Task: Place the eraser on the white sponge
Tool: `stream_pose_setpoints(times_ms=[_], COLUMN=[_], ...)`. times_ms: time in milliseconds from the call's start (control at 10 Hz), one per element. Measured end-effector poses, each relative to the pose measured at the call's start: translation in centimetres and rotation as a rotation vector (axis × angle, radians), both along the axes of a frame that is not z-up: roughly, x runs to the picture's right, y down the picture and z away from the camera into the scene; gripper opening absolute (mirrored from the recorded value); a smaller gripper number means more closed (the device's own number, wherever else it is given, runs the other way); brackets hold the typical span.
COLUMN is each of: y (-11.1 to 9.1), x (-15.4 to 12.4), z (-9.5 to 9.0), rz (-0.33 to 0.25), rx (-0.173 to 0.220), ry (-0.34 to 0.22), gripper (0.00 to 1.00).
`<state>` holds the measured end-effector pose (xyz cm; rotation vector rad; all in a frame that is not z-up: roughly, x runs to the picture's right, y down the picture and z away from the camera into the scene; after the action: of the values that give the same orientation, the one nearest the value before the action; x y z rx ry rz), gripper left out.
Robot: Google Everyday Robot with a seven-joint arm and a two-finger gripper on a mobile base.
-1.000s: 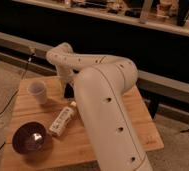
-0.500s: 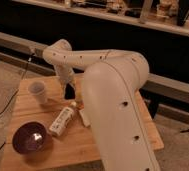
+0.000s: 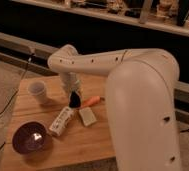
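My gripper (image 3: 75,98) hangs from the white arm over the middle of the wooden table (image 3: 103,142), pointing down. A small black block, the eraser (image 3: 76,100), shows at its tip, held well above the board. The white sponge (image 3: 88,116), a small flat off-white pad, lies on the table just right of and in front of the gripper, apart from it. An orange stick-like item (image 3: 91,102) lies right beside the eraser, behind the sponge.
A white labelled bottle (image 3: 61,121) lies on its side left of the sponge. A white cup (image 3: 37,90) stands at the back left. A dark bowl (image 3: 32,139) sits at the front left. My bulky arm link (image 3: 143,100) covers the table's right side.
The gripper has moved a little to the right and up, closer to the sponge. The large arm link has swung right, uncovering the sponge and the orange item.
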<state>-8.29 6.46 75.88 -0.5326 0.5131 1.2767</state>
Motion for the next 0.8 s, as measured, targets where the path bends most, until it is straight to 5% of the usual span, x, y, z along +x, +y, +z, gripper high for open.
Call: stream_pose_setpoints(times_ms=[800], y=[5.1], x=[2.9], z=[-1.2], rz=[0.022], rx=[-0.018], ry=[0.015], gripper=[0.0])
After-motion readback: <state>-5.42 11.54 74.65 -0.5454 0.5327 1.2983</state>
